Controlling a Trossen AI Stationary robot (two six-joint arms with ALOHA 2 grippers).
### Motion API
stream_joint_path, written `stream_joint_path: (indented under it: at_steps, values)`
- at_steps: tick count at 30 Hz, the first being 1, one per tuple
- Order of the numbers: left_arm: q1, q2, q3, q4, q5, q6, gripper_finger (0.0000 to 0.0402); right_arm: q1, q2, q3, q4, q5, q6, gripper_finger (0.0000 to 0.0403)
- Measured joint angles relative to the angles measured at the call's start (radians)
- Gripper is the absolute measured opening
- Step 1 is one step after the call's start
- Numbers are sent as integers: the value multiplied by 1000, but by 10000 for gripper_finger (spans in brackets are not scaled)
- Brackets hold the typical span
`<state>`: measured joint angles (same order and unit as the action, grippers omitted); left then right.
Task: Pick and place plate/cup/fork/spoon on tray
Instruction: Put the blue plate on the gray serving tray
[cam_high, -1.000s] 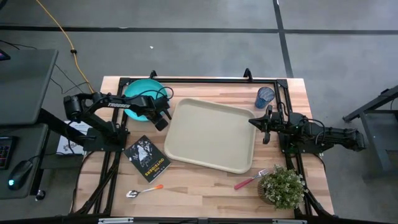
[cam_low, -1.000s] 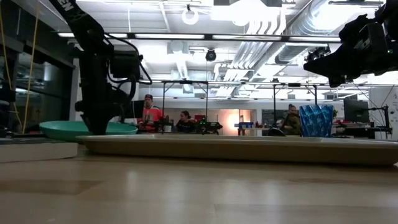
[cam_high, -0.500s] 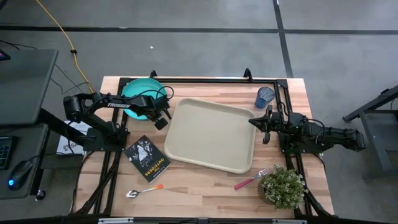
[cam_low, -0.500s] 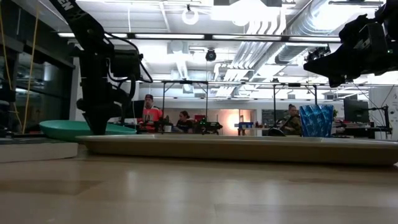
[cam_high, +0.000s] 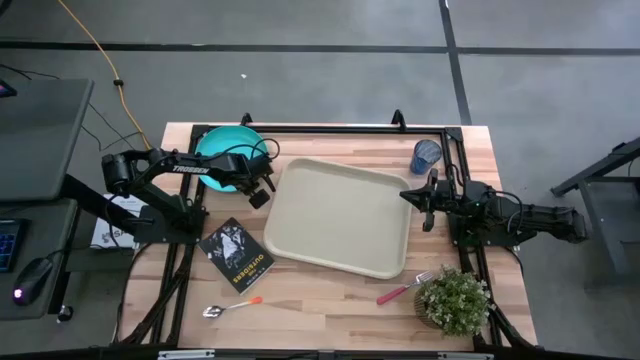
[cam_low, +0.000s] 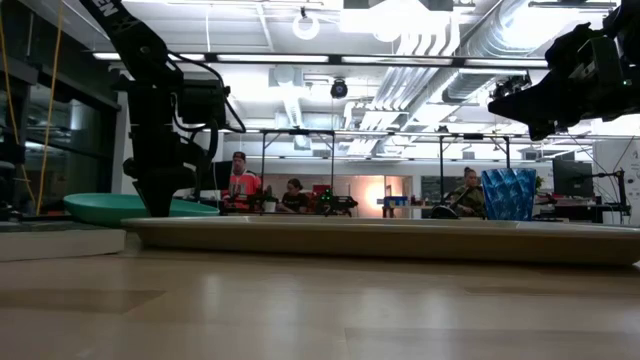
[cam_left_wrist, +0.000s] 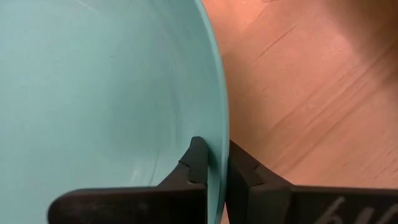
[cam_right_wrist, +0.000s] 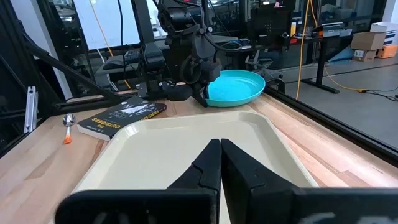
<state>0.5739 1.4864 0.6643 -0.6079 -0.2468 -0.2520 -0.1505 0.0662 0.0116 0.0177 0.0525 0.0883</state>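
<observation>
The turquoise plate lies at the table's far left, beside the beige tray. My left gripper is shut on the plate's rim nearest the tray, and it also shows in the low view. My right gripper hovers shut and empty over the tray's right edge. The blue cup stands at the far right. The red-pink fork and the orange spoon lie near the front edge. My left gripper pinches the plate's rim on the side facing the tray. One finger is inside the plate and the other is outside it. The fingers come from above, pointing down. I cannot tell whether the plate is off the table.
A dark book lies in front of the plate, left of the tray. A small potted plant stands at the front right, next to the fork. Black frame rails run along the table's far edge and sides. People sit in the room beyond.
</observation>
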Motion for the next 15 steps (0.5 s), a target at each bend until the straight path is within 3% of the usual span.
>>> stream_joint_path:
  at_steps: [8,15]
  values:
    - [-25,-22,-2,-6,-8,-1,1,0,0,0,0,0,0,0]
    - [-34,-122,-3,-15,16,-10,1,0,0,0,0,0,0,0]
